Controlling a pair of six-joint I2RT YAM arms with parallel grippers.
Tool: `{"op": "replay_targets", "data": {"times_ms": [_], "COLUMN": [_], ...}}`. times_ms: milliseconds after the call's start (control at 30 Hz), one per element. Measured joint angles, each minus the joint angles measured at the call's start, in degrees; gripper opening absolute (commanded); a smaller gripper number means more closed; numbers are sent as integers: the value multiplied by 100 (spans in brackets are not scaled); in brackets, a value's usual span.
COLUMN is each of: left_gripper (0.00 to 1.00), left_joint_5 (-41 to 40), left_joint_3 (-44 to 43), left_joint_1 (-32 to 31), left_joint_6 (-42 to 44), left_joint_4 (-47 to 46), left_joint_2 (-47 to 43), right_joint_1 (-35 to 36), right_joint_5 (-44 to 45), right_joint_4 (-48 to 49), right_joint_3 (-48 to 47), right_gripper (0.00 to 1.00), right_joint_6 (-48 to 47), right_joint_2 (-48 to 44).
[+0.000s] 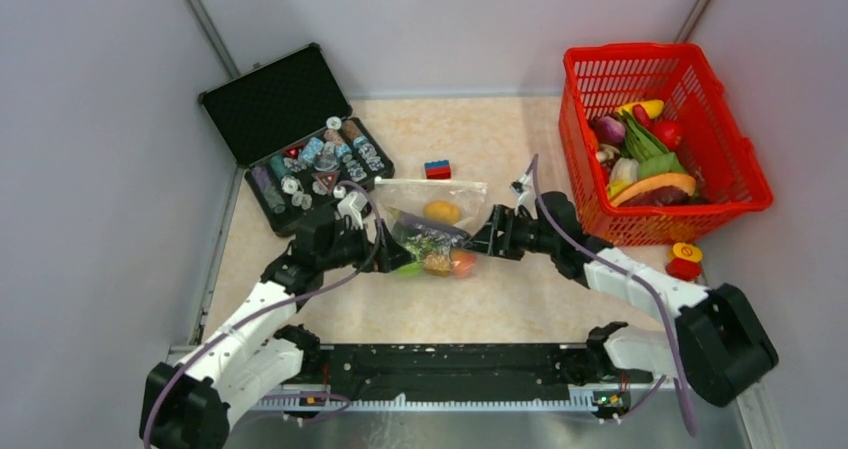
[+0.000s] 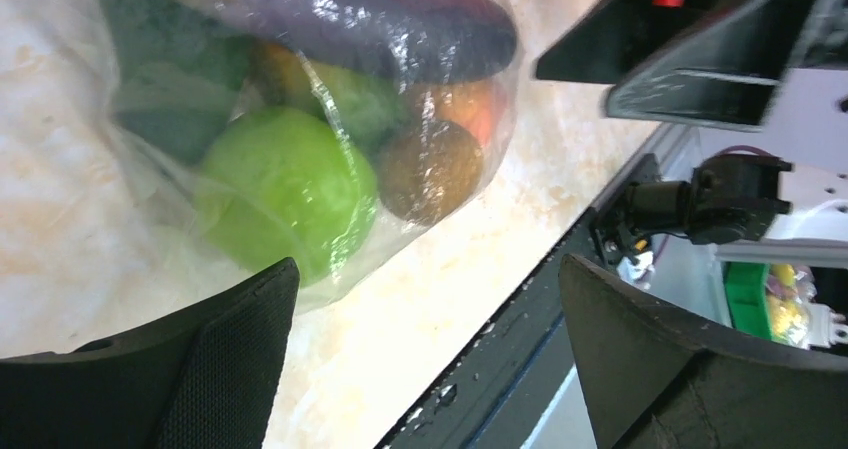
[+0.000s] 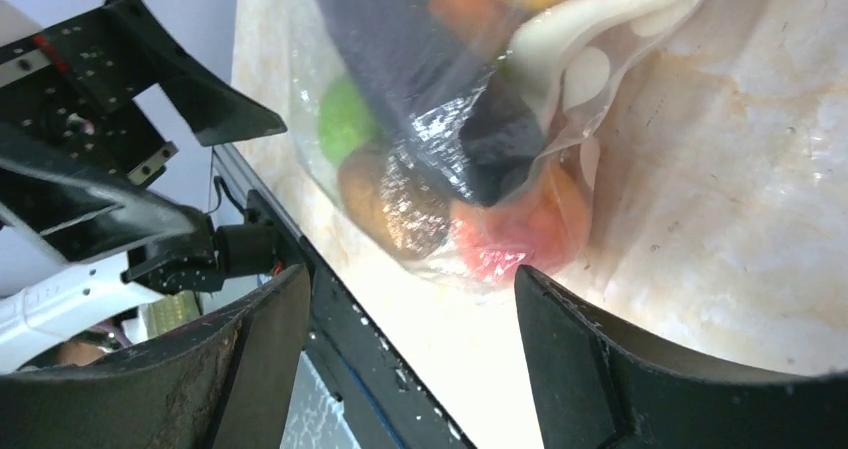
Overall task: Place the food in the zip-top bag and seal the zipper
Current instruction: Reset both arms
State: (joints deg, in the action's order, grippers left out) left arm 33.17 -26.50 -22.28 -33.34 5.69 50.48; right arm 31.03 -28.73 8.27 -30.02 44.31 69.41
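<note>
Jaws of left gripper (image 2: 428,279) and right gripper (image 3: 410,274) both stand wide and empty, flanking zip-top bag (image 1: 432,227) at 9 and 3 o'clock. Food (image 2: 280,194) sits inside, bunched toward 6 o'clock. Zipper (image 1: 430,183) runs 9-to-3 along the 12 o'clock edge, beyond both grippers; neither arm looks clearly nearer.

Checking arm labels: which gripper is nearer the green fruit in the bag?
Left. The left gripper is left of the zip-top bag, beside the green fruit; the right gripper is across the bag, by the red-orange piece.
</note>
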Motion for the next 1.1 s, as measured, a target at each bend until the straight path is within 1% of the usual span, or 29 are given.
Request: {"op": "replay_targets", "data": {"times_ms": [67, 200, 300, 367, 433, 500, 633, 800, 900, 1000, 1100], "left_gripper": [99, 99, 99, 99, 99, 99, 99, 99, 99, 99, 99], "left_joint_5": [-212, -1123, -1845, -2476, -3038, -3545, -4393, -5178, -5226, -5066, -4972], "left_joint_3": [-26, -468, -852, -1106, -1325, -1558, -2124, -2876, -3136, -3447, -3768], "left_joint_1": [-7, -20, -20, -20, -20, -20, -20, 61, 286, 680, 951], "left_joint_6": [81, 374, 520, 544, 570, 656, 949, 1353, 1408, 1377, 1287], "left_joint_4": [330, 1106, 1250, 1246, 1248, 1261, 1325, 1600, 1810, 2092, 2232], "left_joint_2": [-210, -468, -573, -612, -599, -560, -317, 247, 496, 785, 1078], "right_joint_1": [0, 2, 0, 0, 0, 0, 0, -33, -310, -997, -1414], "right_joint_5": [133, 671, 1189, 1600, 2041, 2400, 3032, 3987, 4247, 4262, 4247], "right_joint_4": [-254, -575, -723, -798, -848, -835, -756, -1139, -1510, -1932, -2288], "right_joint_3": [0, -11, -90, -212, -433, -691, -1252, -2273, -2876, -3320, -3506], "right_gripper": [75, 80, 87, 91, 96, 99, 99, 99, 99, 99, 99], "right_joint_6": [-90, -407, -787, -1080, -1436, -1784, -2472, -3268, -3547, -3571, -3504], "right_joint_2": [-426, -1460, -2094, -2404, -2645, -2769, -2802, -2332, -1919, -1556, -1368]}}
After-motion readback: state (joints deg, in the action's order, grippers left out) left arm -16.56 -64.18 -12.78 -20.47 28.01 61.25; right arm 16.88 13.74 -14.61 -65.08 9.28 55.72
